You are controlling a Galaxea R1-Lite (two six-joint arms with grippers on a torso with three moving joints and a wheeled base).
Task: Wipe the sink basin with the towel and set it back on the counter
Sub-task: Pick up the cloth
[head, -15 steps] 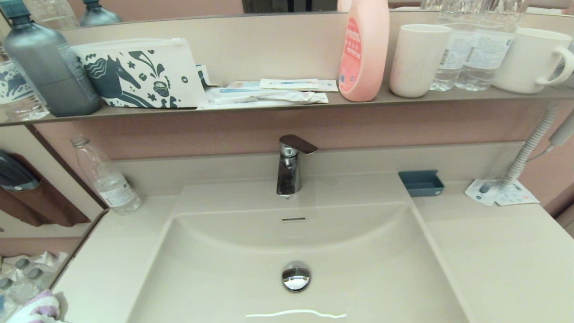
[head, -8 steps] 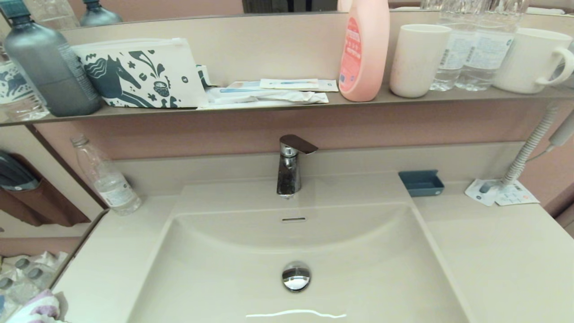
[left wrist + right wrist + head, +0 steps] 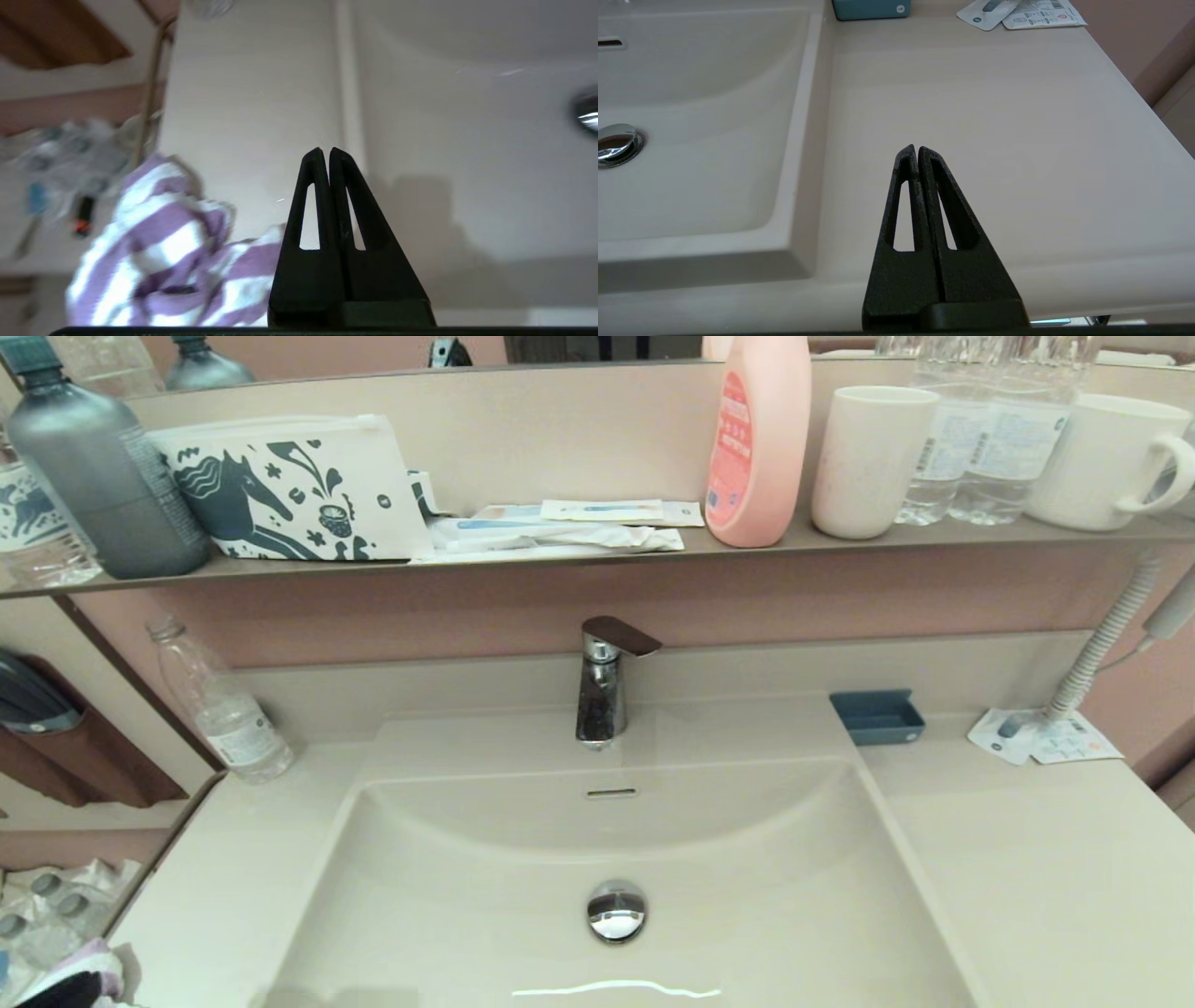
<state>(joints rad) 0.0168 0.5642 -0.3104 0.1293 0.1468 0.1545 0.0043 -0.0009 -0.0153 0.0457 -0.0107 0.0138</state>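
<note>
The cream sink basin fills the middle of the head view, its chrome drain plug near the front. The purple-and-white striped towel lies crumpled on the counter left of the basin, at the near corner. My left gripper is shut and empty, hovering beside the towel over the counter near the basin's left rim. A dark part of the left arm shows at the towel. My right gripper is shut and empty over the counter right of the basin.
The faucet stands behind the basin. A clear bottle stands at the back left. A blue tray and paper packets lie at the back right. The shelf above carries bottles, cups and a horse-print pouch.
A dark part of my left arm has come into the head view's lower left corner over the towel, and a shadow now falls on the basin's front-left rim.
</note>
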